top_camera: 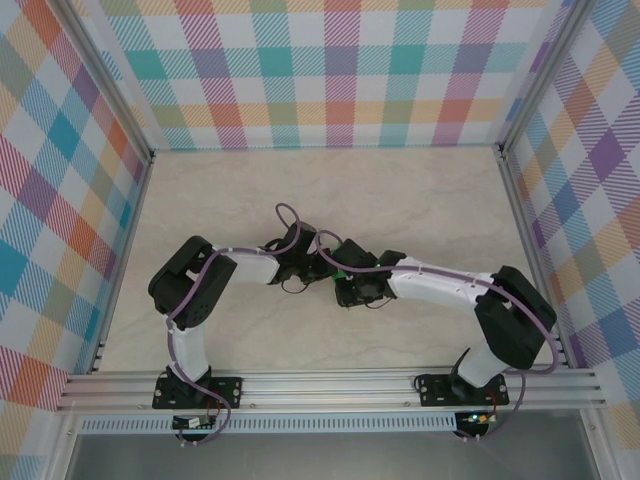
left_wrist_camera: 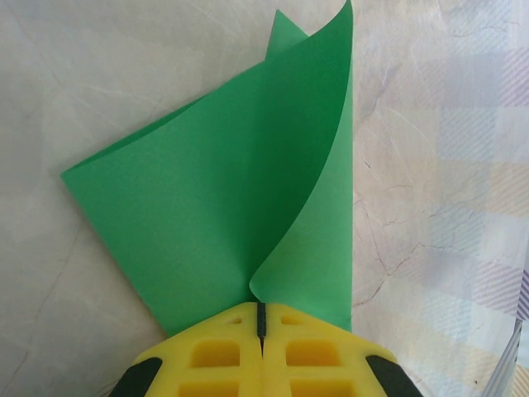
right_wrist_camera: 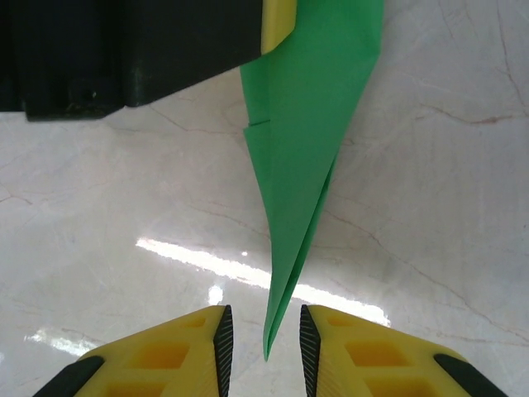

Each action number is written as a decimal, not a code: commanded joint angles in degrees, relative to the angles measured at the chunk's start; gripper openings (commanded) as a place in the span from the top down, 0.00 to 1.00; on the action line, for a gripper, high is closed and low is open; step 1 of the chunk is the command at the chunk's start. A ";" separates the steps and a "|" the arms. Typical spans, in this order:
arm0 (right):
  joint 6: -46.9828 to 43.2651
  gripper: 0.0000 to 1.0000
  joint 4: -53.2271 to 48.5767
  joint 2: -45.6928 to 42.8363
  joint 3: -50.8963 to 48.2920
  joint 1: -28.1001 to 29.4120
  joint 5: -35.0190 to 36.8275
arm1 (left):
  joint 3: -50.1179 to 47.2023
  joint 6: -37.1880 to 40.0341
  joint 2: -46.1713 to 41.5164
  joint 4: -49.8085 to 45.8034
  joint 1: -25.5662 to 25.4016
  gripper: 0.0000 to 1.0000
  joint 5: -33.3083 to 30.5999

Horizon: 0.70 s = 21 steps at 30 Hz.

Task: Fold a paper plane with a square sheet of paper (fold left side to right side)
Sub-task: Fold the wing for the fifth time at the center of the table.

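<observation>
Seen from above, both arms reach in from their bases at 7 and 5 o'clock and meet near the middle of the pale marbled desk (top_camera: 400,190). A sliver of the green paper (left_wrist_camera: 215,215) shows between the two wrists there. In the left wrist view, the left gripper (left_wrist_camera: 261,324) sits at 6 o'clock with its yellow fingers (left_wrist_camera: 215,356) pressed together, pinching the paper's lower edge. From that pinch the paper fans upward. One broad folded layer spreads toward a corner at 9 o'clock. A loose flap curls open on the right and rises to a tip at 12 o'clock, with a second tip peeking out just behind it. In the right wrist view, the same paper reads as a slim layered wedge that comes down from 12 o'clock and narrows to a sharp point at 6 o'clock. That point hangs in the gap of the right gripper (right_wrist_camera: 262,335). Its yellow fingers (right_wrist_camera: 178,351) stand spread on either side of the point, close to it but clasping nothing. The dark body of the left wrist fills the 11 o'clock corner of that view, with a bit of yellow finger touching the paper's upper end. Whether the paper rests on the desk or is lifted off it cannot be told. Plaid walls (top_camera: 340,70) enclose the desk on three sides.
</observation>
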 commanded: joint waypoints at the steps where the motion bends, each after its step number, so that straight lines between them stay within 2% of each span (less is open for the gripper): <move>1: -1.45 0.71 -1.86 2.80 2.40 0.93 2.27 | 1.36 1.36 1.00 -1.41 1.02 1.00 -0.49; 21: -1.15 0.82 -4.90 7.30 4.31 3.39 5.44 | 1.85 1.82 1.13 -2.10 0.98 1.00 -0.72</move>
